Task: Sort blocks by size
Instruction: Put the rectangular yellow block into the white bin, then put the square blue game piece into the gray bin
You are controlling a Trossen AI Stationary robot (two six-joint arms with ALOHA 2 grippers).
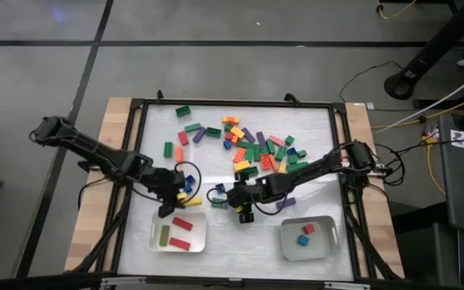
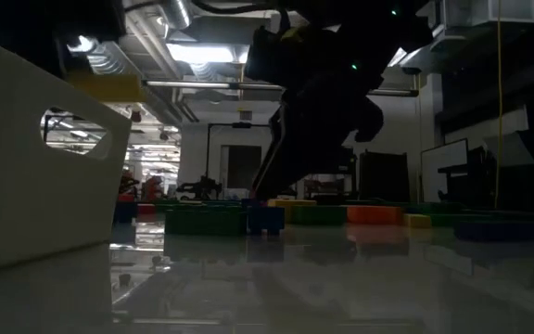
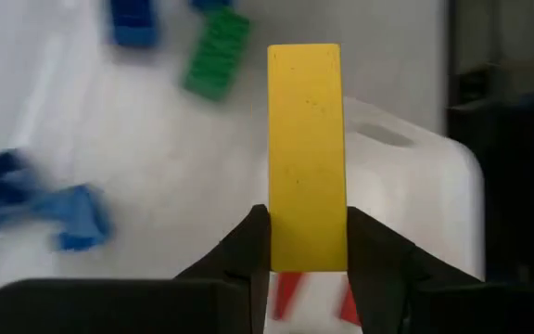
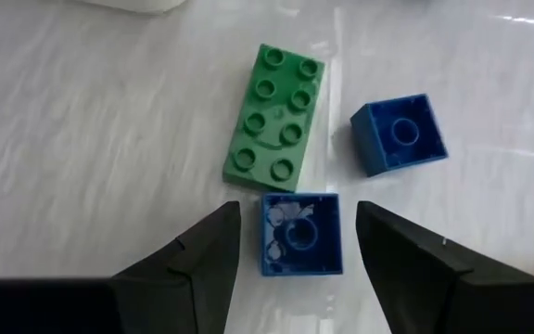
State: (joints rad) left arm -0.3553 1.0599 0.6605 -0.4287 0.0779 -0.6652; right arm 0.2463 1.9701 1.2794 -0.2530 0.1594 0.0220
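Observation:
My left gripper [image 3: 306, 237] is shut on a long yellow brick [image 3: 306, 148] above the table, at the far edge of the left pale tray [image 1: 178, 231]; it also shows in the high view [image 1: 177, 197]. My right gripper [image 4: 297, 243] is open near the table's middle [image 1: 236, 200]. Its fingers stand on either side of a small blue brick [image 4: 299, 234] that lies studs-down on the table, without touching it. A long green brick [image 4: 276, 113] and a second small blue brick [image 4: 399, 134] lie just beyond. The main pile of bricks [image 1: 256, 145] lies farther back. My left gripper pinches the yellow brick's two long sides [image 3: 274, 223] between its two fingers, near one end. The brick runs straight out along the fingers and past their tips. It is lifted clear, over the table and the left tray's rim [image 3: 415, 176].
The left tray holds two red bricks [image 1: 183, 223] and an olive one [image 1: 164, 235]. The right tray [image 1: 307, 239] holds a small red and a small blue brick. A black frame [image 1: 139, 161] rims the white table. In the low view the left tray's wall [image 2: 26, 158] stands close.

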